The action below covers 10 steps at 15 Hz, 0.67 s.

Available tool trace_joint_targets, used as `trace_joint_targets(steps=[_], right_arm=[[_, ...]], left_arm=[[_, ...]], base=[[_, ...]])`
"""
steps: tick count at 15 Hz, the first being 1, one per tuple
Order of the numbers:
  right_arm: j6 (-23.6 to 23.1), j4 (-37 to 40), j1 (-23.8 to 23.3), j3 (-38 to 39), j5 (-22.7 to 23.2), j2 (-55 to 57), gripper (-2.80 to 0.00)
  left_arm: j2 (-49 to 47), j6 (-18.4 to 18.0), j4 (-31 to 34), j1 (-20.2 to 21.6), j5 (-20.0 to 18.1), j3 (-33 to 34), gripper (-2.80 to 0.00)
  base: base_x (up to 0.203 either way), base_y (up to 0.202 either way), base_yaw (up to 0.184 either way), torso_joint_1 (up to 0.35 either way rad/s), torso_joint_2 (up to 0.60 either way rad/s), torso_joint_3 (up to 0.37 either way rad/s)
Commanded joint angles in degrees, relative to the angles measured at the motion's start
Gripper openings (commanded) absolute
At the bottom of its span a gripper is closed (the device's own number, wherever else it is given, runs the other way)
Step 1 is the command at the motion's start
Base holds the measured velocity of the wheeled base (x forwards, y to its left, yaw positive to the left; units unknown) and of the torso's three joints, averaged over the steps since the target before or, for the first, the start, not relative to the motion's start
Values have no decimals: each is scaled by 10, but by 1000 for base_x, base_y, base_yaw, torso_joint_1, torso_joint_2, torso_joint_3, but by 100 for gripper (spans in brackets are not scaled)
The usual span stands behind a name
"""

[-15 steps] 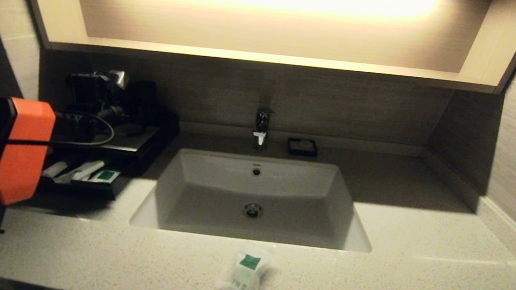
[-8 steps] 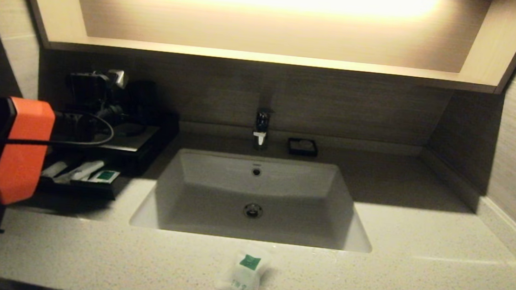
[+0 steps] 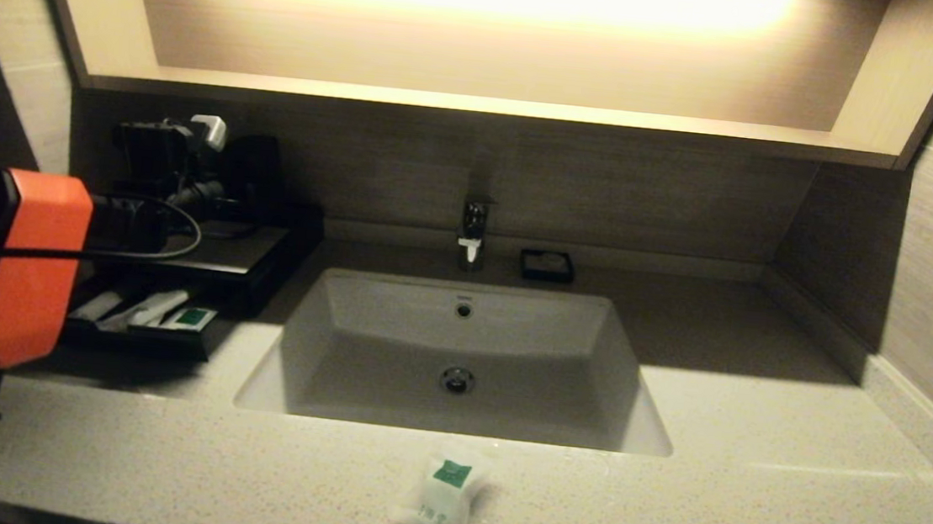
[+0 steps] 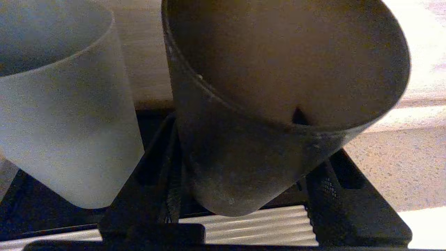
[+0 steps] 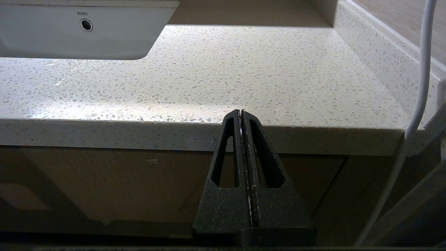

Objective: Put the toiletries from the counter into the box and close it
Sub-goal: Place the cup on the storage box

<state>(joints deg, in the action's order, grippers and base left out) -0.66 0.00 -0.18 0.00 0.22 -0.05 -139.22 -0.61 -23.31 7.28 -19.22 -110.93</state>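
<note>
One small white pillow-like pouch with a green label lies on the counter in front of the basin. The black box stands at the back left with its front drawer pulled out; other toiletries lie in the drawer. My left gripper hovers over the box top, shut on a dark tumbler cup, which hangs tilted between the fingers. My right gripper is shut and empty, low by the counter's front edge.
A frosted pale cup stands right beside the dark one on the box. A tap and a tiny black square dish sit behind the basin. A wall ledge bounds the counter on the right.
My left gripper has risen a little over the box with the dark tumbler in it, and the arm has shifted slightly left. The pouch and drawer have not moved.
</note>
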Motion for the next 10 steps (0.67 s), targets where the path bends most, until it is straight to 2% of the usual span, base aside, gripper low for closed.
trace_joint_targets(steps=[1,8,9,10], right_arm=[[0,0,0,1,0,0,-280],[0,0,0,1,0,0,-280],[0,0,0,0,0,0,-280],[0,0,0,1,0,0,-280]], left_arm=[[-2,-1,-2,0,-1,0,-280],[-6,-1,-1,-6,-1,1,-280],[-7,-1,-1,-6,-1,1,0],[-9,-1,-1,-7,-1,1,0]], base=[[0,0,0,0,0,0],[0,0,0,0,0,0],[0,0,0,0,0,0],[0,0,0,0,0,0]])
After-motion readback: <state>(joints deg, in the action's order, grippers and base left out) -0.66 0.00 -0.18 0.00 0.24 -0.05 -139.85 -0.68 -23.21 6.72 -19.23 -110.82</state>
